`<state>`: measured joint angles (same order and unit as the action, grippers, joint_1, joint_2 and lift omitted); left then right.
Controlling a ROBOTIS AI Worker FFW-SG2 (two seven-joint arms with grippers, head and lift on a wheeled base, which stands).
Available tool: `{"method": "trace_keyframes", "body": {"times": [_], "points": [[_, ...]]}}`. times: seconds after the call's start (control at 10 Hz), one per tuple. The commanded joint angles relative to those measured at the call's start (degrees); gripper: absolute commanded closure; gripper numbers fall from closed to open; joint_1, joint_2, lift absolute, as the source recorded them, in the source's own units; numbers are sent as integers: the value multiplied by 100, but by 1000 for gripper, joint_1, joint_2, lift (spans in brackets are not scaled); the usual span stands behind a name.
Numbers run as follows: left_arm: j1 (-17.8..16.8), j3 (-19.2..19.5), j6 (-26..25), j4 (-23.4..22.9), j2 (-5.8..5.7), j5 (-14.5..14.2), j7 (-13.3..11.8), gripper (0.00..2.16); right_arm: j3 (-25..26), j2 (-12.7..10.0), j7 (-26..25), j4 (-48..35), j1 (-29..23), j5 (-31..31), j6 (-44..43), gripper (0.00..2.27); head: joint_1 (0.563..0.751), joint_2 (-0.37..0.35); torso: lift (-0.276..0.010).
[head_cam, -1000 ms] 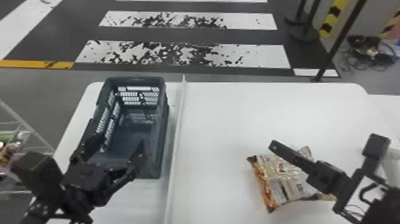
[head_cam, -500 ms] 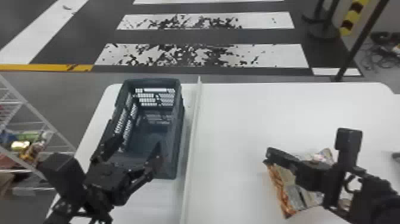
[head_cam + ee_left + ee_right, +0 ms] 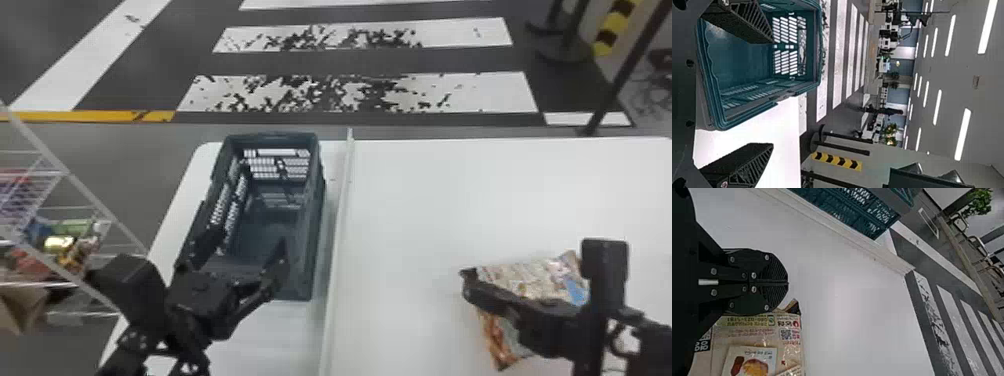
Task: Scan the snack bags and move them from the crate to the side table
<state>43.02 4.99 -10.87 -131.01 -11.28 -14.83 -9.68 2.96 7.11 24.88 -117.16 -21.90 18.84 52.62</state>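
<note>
In the head view, my left gripper (image 3: 252, 245) stands open over the near end of the dark crate (image 3: 320, 200), whose bare floor is visible. The left wrist view has the left gripper (image 3: 766, 94) with its fingers apart at the rim of the crate (image 3: 819, 51). On the right of the white table (image 3: 400, 225), my right gripper (image 3: 467, 277) covers part of a snack bag (image 3: 530, 275). In the right wrist view, the right gripper (image 3: 787, 282) has its fingers pressed together beside the snack bag (image 3: 750, 331), with nothing seen between them.
A raised white strip (image 3: 340, 215) runs along the table between crate and bag. Left of the table stands a wire rack (image 3: 75, 185) holding colourful packs. A dark post (image 3: 625, 70) rises beyond the far right edge.
The head view has turned to the left, so crate and table sit farther right. Lately the bag and right gripper have shifted slightly right. My left gripper keeps its place at the crate.
</note>
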Motion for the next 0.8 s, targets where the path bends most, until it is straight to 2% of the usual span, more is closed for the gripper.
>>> {"method": "trace_keyframes", "body": {"times": [0.0,0.1,0.7], "points": [[-75,-16,1,49,3,-37,-8,53,82,115,17,-123,-245,23,8,2243,695,141,-87],[-119,-25,1,93,3,-46,-8,53,144,203,25,-202,-368,58,8,2243,695,133,-87],[-154,-78,1,101,12,-46,-17,53,856,256,280,-422,-790,348,-10,2243,695,54,-87]]}}
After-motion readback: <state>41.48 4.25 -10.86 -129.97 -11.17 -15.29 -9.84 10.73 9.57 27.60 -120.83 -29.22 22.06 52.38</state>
